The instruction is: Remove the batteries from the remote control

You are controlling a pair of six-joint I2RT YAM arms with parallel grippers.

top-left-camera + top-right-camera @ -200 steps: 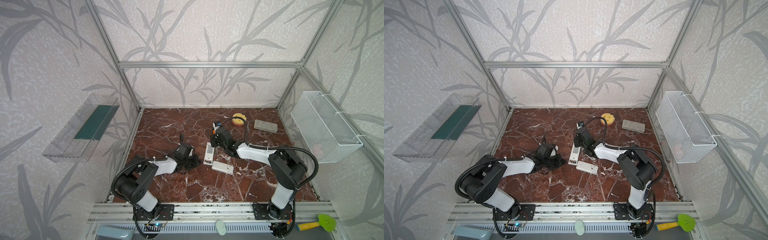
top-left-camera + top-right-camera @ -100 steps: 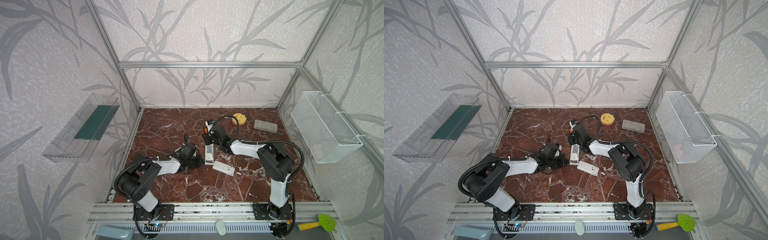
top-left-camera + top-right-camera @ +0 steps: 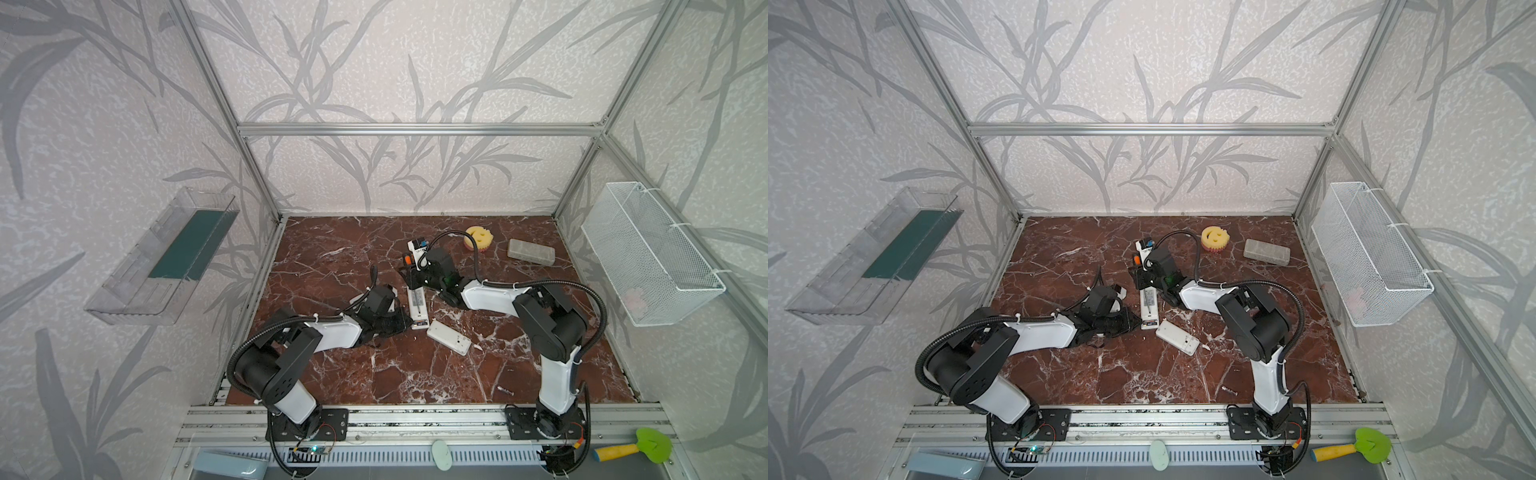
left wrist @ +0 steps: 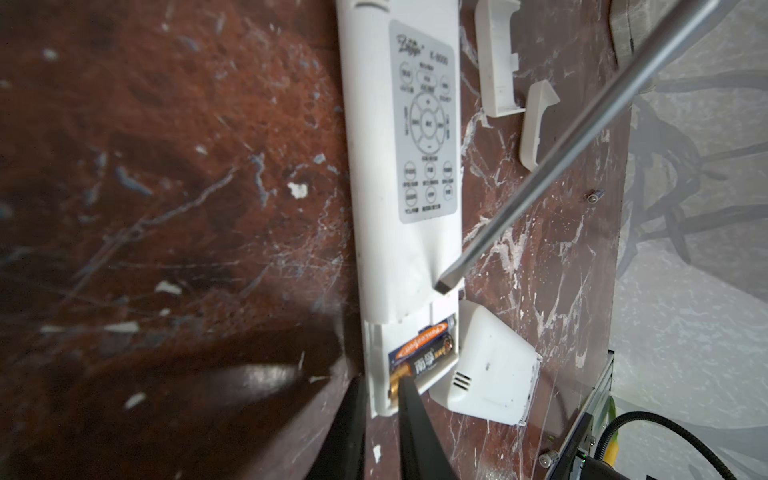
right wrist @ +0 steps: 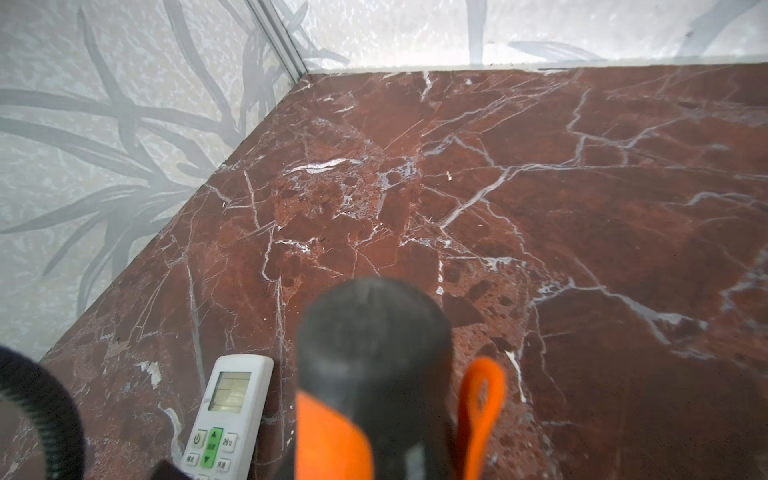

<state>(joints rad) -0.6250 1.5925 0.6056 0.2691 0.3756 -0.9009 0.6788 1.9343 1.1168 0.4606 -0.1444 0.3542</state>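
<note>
Now the batteries (image 4: 419,353) lie in the open end compartment of the remote control (image 4: 399,257), flat on the worktop (image 4: 166,166). The left fingers (image 4: 411,415) stand slightly apart astride its side wall; whether they pinch it cannot be told. The right fingers (image 3: 410,277) clamp a screwdriver (image 4: 540,166), its tip at the remote's edge.

The right arm (image 3: 490,297) swings toward the table's (image 3: 324,257) left edge, carrying the orange-handled steel screwdriver (image 4: 582,139) across until it hangs over the long white remote control (image 3: 417,305). The left arm (image 3: 334,332) slides toward the right edge, bringing its jaws up against the remote's near end, at the dark blue batteries (image 4: 424,353).
</note>
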